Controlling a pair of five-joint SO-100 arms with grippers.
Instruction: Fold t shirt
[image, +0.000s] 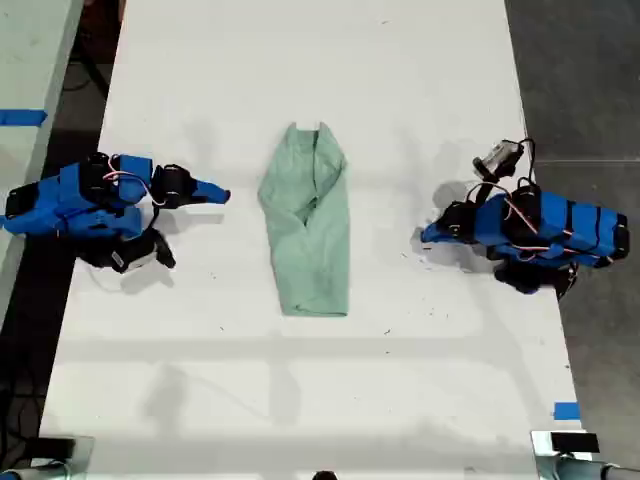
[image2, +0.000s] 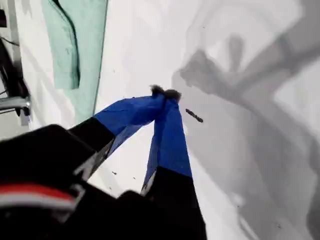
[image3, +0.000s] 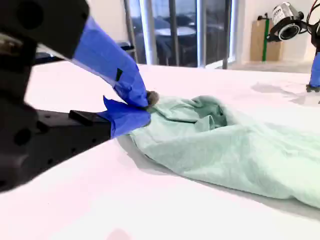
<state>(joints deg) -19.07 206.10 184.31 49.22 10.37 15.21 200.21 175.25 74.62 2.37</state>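
The pale mint-green t shirt (image: 308, 222) lies wrinkled in the middle of the white table (image: 300, 380), folded into a narrow strip with its collar notch toward the top of the exterior view. My second gripper (image: 218, 193) rests at the exterior view's left, pointing at the shirt with a small gap between them. In its wrist view the blue jaws (image3: 144, 102) are shut just before the t shirt (image3: 225, 145). My first gripper (image: 428, 236) sits at the exterior view's right, shut (image2: 165, 92), tips close to bare table, with the t shirt (image2: 75, 40) farther off.
Dark floor runs along both long edges of the table. Blue tape (image: 566, 410) marks the lower right edge in the exterior view. A second pale table with blue tape (image: 22, 117) stands at the upper left. A small dark speck (image2: 194, 116) lies near my first gripper.
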